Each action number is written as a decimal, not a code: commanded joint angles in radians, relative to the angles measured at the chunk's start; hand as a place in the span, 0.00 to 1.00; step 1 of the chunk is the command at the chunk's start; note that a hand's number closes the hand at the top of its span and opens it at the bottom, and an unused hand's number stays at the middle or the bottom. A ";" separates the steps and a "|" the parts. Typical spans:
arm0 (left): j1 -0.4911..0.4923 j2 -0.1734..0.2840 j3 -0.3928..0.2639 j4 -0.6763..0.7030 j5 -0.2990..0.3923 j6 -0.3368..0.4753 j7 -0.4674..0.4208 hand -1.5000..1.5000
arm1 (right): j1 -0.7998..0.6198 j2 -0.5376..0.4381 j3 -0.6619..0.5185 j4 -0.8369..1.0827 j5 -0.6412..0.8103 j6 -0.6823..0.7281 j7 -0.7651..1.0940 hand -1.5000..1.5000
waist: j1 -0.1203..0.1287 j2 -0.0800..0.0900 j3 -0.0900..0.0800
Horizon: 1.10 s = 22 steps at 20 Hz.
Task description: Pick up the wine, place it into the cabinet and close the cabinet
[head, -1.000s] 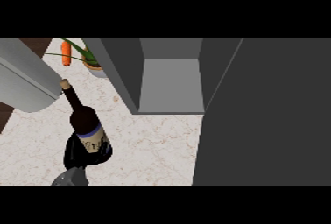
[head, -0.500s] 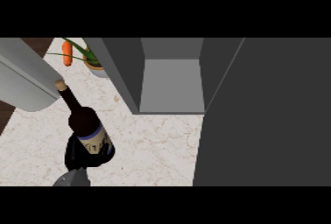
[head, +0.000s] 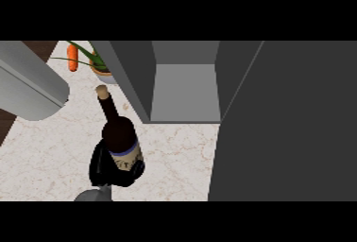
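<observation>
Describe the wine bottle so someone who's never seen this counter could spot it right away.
On the pale marble counter, left of the open grey cabinet, a black hand grips a dark glass wine bottle. Its cork-topped neck and blue-banded label set it apart from the green potted plant behind.

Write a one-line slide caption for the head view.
Left hand curled round a dark wine bottle above the marble counter, left of the open grey cabinet.

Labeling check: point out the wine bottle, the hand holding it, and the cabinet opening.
wine bottle (head: pixel 118 133), head view, on its dark shoulder.
left hand (head: pixel 102 166), head view, on the black fingers round the bottle's base.
cabinet (head: pixel 185 90), head view, on its inner grey floor.
</observation>
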 commanded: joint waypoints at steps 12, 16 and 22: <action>-0.078 -0.004 -0.277 -0.077 0.226 0.349 0.060 1.00 | -0.023 0.031 0.061 -0.044 0.022 -0.042 0.058 0.00 | -0.005 0.002 -0.001; -0.122 -0.004 -0.343 0.006 0.285 0.437 -0.027 1.00 | -0.014 0.018 0.028 -0.020 -0.005 -0.020 0.029 0.00 | -0.007 0.003 -0.001; -0.195 -0.004 -0.378 0.111 0.349 0.420 -0.080 1.00 | 0.076 0.014 0.007 0.004 -0.018 0.032 -0.057 0.00 | -0.008 0.003 -0.001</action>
